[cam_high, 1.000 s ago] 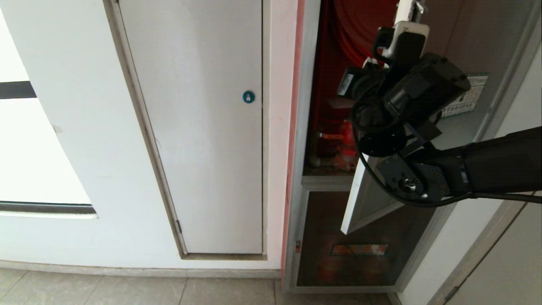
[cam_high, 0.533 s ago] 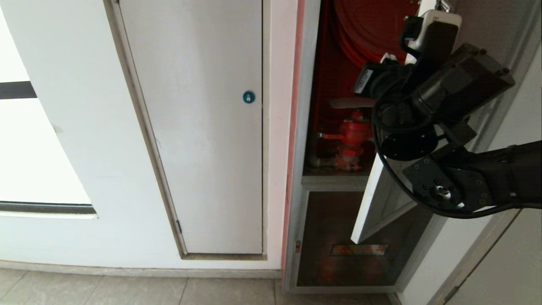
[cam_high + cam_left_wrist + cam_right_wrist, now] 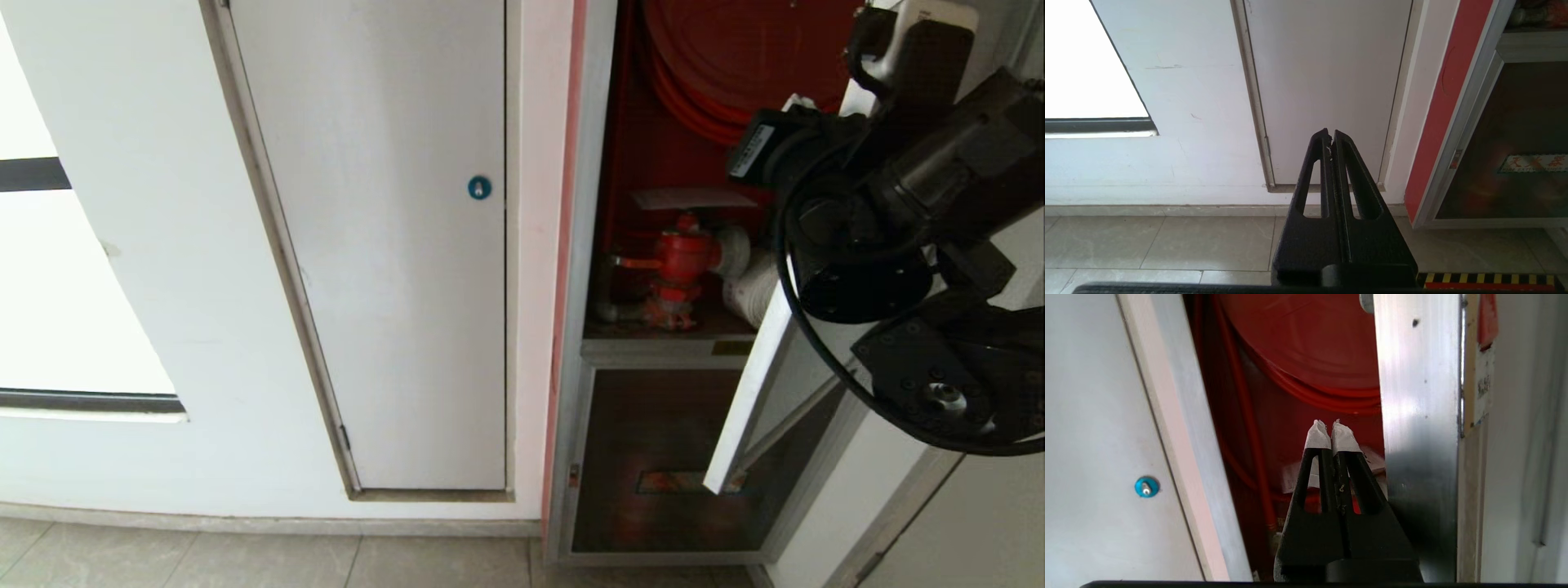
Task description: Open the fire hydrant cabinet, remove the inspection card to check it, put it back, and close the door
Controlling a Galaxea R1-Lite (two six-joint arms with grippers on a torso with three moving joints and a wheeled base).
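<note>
Cabinet [image 3: 588, 351]: silver-framed, red-edged on its left side, upper compartment standing open; lower compartment shut behind one dark glass panel [image 3: 653, 457].
Inside the upper compartment: one coiled red hose [image 3: 718, 65] at the top, one red valve [image 3: 682, 257] below it with a white coupling at its right, and one white card [image 3: 694, 198] lying flat just above the valve.
Door [image 3: 751, 392]: one, swung out toward the robot's right, its pale edge facing the camera.
Right gripper [image 3: 1332, 430]: one, fingers pressed together and holding nothing, white-wrapped tips; it sits just beside the door's metal edge and points into the opening.
Card relative to right gripper: behind and below the tips, apart from them.
Left gripper [image 3: 1330, 136]: fingers together, empty, low before the plain white door [image 3: 392, 245].
White door lock [image 3: 479, 187]: one, small, blue, round.
</note>
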